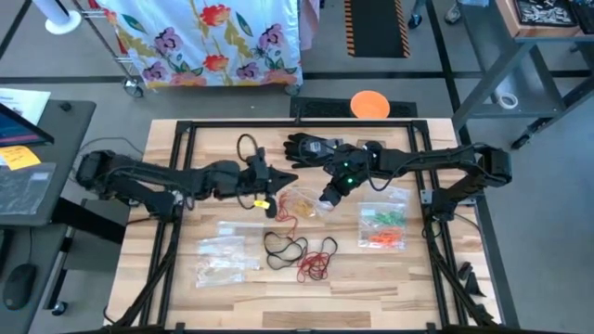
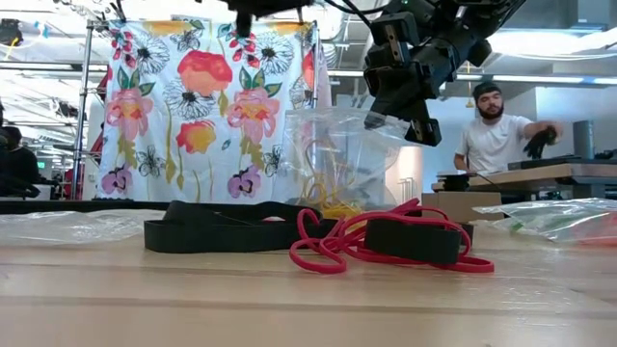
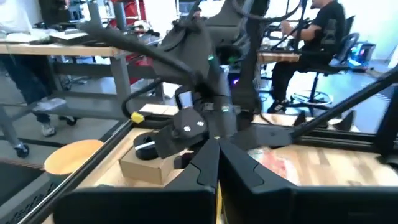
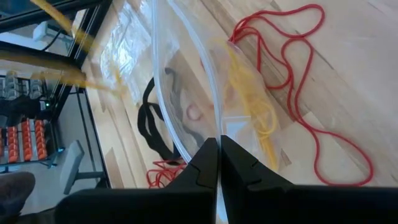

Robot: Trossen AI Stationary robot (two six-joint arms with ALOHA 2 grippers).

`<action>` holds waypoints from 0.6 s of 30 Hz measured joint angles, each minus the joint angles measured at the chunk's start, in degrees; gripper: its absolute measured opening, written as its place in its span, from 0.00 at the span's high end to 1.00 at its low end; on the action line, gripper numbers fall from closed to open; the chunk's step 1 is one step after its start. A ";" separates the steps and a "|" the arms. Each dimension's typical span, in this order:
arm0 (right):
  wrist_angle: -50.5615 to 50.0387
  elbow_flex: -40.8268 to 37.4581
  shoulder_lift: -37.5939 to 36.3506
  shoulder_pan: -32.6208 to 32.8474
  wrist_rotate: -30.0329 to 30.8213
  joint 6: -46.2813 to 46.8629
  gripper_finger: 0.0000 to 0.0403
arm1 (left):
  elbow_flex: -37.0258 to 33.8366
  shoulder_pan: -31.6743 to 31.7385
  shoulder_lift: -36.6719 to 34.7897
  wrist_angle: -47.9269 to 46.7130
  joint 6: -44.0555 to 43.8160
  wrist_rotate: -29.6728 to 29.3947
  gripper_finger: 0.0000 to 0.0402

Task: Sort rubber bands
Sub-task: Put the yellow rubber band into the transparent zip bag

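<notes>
My right gripper (image 1: 327, 198) is shut on a clear plastic bag (image 2: 337, 159) that has yellow rubber bands (image 4: 252, 106) inside, near the table's middle. My left gripper (image 1: 290, 178) is shut and points level toward the bag from the left, above the table. A yellow rubber band (image 4: 68, 78) trails from it, blurred. Red rubber bands (image 1: 317, 263) and black rubber bands (image 1: 283, 246) lie loose on the wood nearer the front edge. A second bag (image 1: 382, 225) with green and orange bands lies flat at the right. My left gripper has a yellow strip (image 3: 218, 198) between its shut fingers; which part of the band this is, the fingers hide. The band hangs loose, clear of the table. My right gripper pinches the clear bag's upper edge (image 4: 208, 134) between its two fingers, slanting down from the table's right. The bag hangs below the fingers, its mouth standing open and its lower end on the table.
A black glove (image 1: 306, 147) lies at the table's far side, under the right arm. Two more clear bags (image 1: 223, 258) lie at the front left. A black frame (image 1: 181, 139) runs around the work area. People show in the room beyond the table.
</notes>
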 joint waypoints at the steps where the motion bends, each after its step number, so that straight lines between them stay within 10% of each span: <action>1: 0.02 0.00 0.00 0.00 -0.01 0.00 0.98 | 0.66 0.68 0.78 0.03 0.12 0.71 1.00; 18: -0.07 0.00 0.00 0.00 -0.21 0.00 0.98 | 6.06 3.07 5.30 -6.02 -0.19 8.25 1.00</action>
